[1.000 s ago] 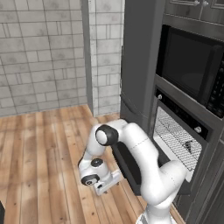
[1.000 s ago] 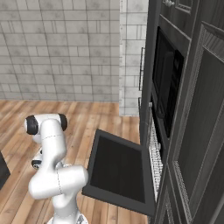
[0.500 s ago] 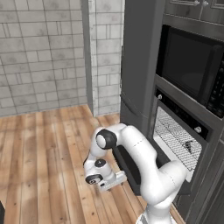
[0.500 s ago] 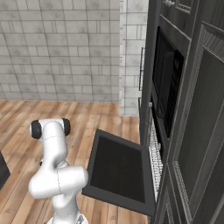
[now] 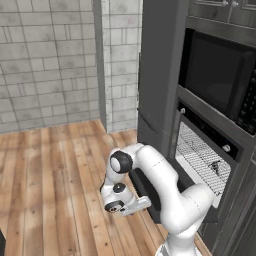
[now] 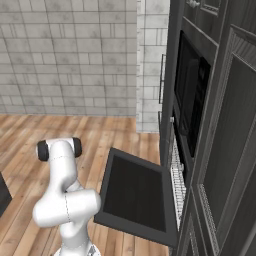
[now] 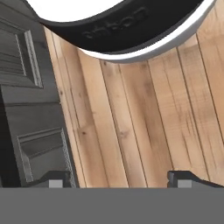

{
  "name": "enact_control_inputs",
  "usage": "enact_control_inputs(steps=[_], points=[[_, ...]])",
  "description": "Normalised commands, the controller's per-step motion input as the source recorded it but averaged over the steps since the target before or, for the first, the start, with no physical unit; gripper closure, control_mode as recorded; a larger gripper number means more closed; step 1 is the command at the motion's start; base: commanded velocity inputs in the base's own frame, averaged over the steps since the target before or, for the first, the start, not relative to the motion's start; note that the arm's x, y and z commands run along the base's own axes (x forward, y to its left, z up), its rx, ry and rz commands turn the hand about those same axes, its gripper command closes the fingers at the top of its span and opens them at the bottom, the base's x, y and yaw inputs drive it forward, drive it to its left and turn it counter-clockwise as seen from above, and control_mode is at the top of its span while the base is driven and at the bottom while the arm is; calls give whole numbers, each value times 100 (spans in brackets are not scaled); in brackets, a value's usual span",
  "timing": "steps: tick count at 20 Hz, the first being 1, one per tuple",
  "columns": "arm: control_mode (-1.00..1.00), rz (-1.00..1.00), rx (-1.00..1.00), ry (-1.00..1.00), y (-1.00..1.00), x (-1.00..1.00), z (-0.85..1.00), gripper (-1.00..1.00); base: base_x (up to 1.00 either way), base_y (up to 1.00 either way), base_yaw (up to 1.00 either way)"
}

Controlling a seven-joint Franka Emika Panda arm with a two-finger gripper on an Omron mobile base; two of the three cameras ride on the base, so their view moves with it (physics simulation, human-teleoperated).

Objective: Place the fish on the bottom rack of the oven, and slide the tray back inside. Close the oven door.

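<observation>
The oven (image 5: 210, 125) stands at the right with its oven door (image 6: 136, 196) swung down and open. The bottom rack, the silver wire tray (image 5: 197, 152), is inside the oven; in the right base view the tray (image 6: 176, 175) shows edge-on. A small dark shape, the fish (image 5: 215, 166), lies on the rack near its right end. My gripper (image 5: 127, 205) hangs left of the door and well above the wooden floor. In the hand view my gripper (image 7: 118, 179) is open, with bare floorboards between the two fingertips (image 7: 54, 179).
A glossy black microwave (image 5: 220, 75) sits above the oven. A dark panelled cabinet front (image 7: 30, 109) fills the left of the hand view. A grey brick wall (image 5: 50, 60) stands at the back. Wooden floor (image 5: 50, 175) spreads out to the left.
The arm has folded a little lower, its elbow sinking toward the floor. The door, the rack and the fish have not moved.
</observation>
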Motion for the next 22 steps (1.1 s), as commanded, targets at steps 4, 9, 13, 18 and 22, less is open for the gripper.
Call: enact_control_inputs(steps=[4,9,13,18,22], points=[[-100,-15,-73,11,85,100,-4,-100,0,0,0],[-100,-11,-73,7,100,96,-1,-100,0,0,0],[-100,-10,-75,8,100,90,-4,-100,0,0,0],[-100,-3,-76,17,100,83,-21,-100,0,0,0],[-100,0,-81,15,100,79,-53,-100,0,0,0]])
